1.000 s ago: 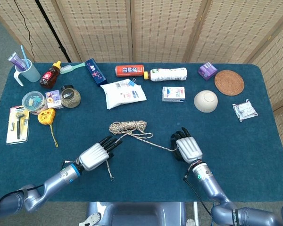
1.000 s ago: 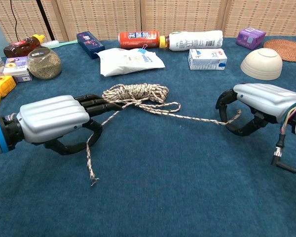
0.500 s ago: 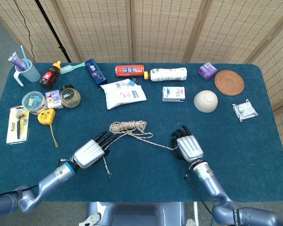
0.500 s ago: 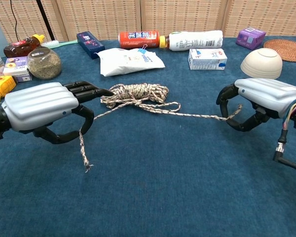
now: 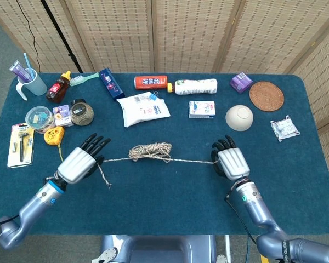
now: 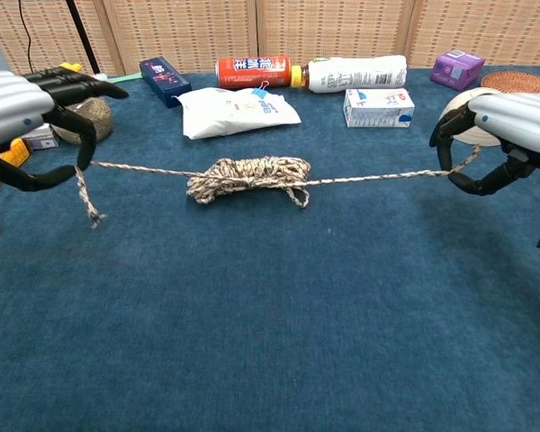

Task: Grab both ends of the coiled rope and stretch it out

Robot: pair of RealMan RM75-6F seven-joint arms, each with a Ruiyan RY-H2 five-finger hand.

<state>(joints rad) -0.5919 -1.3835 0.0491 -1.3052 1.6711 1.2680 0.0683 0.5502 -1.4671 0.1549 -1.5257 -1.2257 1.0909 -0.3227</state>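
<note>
The left hand (image 5: 79,163) pinches one end of the rope (image 5: 149,152), most fingers stretched out, with a short frayed tail dangling below the pinch. The right hand (image 5: 231,162) has its fingers curled round the other end. Between them the rope runs nearly taut in a straight line, just above the blue surface (image 5: 164,203) in the chest view, but the middle is bunched in a coil (image 6: 246,176) that rests on the cloth, roughly midway between the two hands.

I'd say the grabbing is done and the stretching is partway: the free lengths are pulled out, the coil has not given way. The next move looks to call for drawing the hands further apart, evenly, with both holds firm, so the loops pay out rather than the bundle sliding along. The left has the yellow tape measure (image 5: 53,135) and jars (image 5: 81,112) close behind it.
</note>
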